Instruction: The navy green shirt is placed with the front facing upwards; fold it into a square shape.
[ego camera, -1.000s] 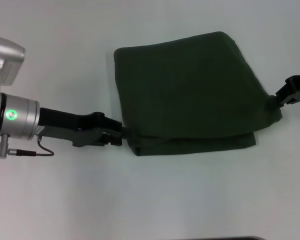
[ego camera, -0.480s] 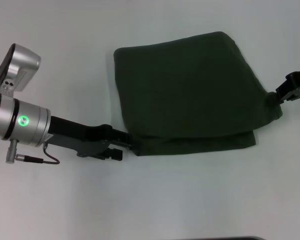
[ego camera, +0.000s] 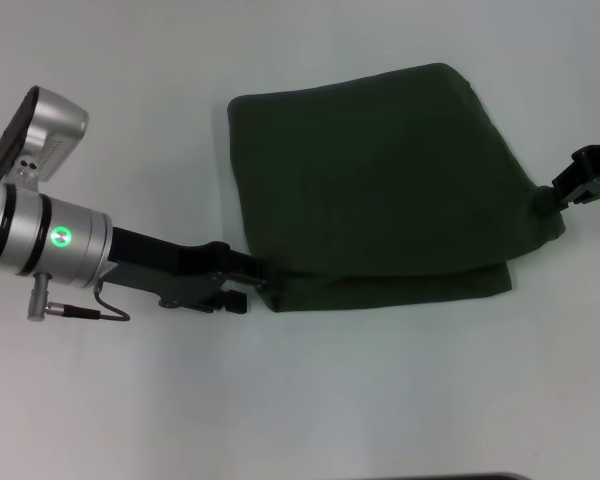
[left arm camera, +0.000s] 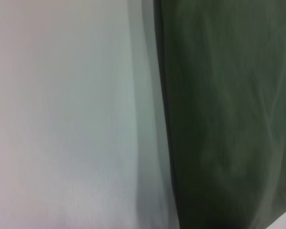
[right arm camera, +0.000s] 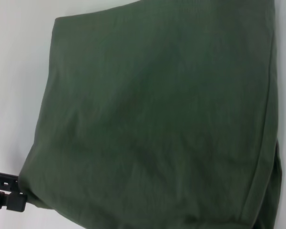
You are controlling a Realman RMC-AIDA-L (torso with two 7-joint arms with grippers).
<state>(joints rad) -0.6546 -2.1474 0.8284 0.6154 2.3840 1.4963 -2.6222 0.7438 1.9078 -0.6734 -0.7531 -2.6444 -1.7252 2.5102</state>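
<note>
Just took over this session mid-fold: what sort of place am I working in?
Probably a lab or test bench, not a home. A plain white table holds only the navy green shirt, folded. The left pincer and right pincer meet its opposite edges. No furniture or household clutter shows.

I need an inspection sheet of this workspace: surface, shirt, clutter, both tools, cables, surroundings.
Surface: pale table, bare around the cloth.
Job's things: navy green shirt folded into a rough square, plain side up, one layer sticking out along the near edge.
Clutter: nothing seen.
Grippers: left tool at the shirt's near left corner; right tool at its right edge, cloth bunched there.
Cables: thin cable under the left wrist.
Surroundings: nothing seen.
</note>
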